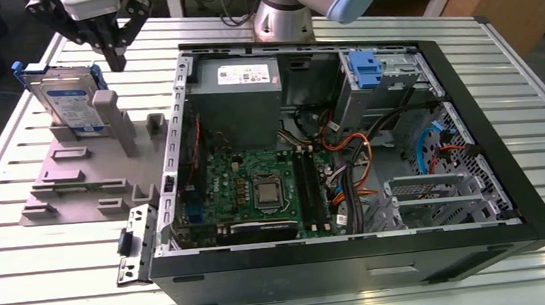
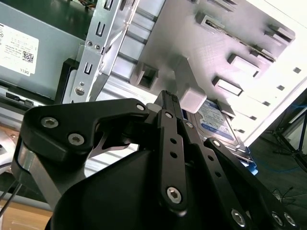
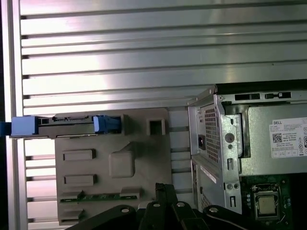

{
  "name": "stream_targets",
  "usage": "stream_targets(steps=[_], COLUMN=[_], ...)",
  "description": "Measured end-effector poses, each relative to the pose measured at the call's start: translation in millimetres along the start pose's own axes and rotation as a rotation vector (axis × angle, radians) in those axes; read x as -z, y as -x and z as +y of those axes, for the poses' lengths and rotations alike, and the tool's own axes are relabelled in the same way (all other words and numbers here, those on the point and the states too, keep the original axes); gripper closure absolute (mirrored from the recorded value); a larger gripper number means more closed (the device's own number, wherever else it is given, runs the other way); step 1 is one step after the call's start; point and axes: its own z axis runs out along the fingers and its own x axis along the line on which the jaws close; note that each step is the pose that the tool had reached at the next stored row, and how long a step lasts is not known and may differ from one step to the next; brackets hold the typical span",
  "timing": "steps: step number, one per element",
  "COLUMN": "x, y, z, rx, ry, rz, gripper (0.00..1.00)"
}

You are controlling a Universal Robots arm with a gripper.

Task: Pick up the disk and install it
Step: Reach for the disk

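The gripper [image 1: 117, 61] hangs point-down with its black fingers drawn together on nothing. Both wrist views show the two tips side by side, with no part between them. In the exterior view it sits high over the far left corner of the table [image 1: 49, 247], above the far edge of the grey fixture [image 1: 73, 184].

Just below the tips and to the exterior view's left stands the disk [image 1: 65, 98]. It is on edge in a slot along the fixture's far edge, with its labelled face towards the exterior camera. A grey post [image 1: 121, 123] rises just beside it on the case side. The disk touches the fixture alone; the gripper is apart from it.

In the first wrist view the disk [image 3: 67, 120] shows as a thin strip with a blue rail at each end. That strip runs parallel to the table's slats, so its top edge lies along the slats and its thin dimension lies across them. The second wrist view shows the post top close past the fingertips, with the disk [image 2: 216, 120] beyond it.

For the pick, the relation that counts seems to be this: the disk lies down from the tool and off towards the table's left edge, away from the case [image 1: 502, 143]. The post stands between the tool's line of descent and the disk's nearer end. I cannot tell how far the tips stand in front of or behind the disk's plane.

The case lies open across the middle of the table, well apart from the disk.
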Motion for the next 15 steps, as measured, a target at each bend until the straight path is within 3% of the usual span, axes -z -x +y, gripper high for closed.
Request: stream_targets(steps=[15], x=[-2.0], y=[-6.6], z=[7.4], rx=[0.0], ry=[0.0], rz=[0.0], gripper=[0.89])
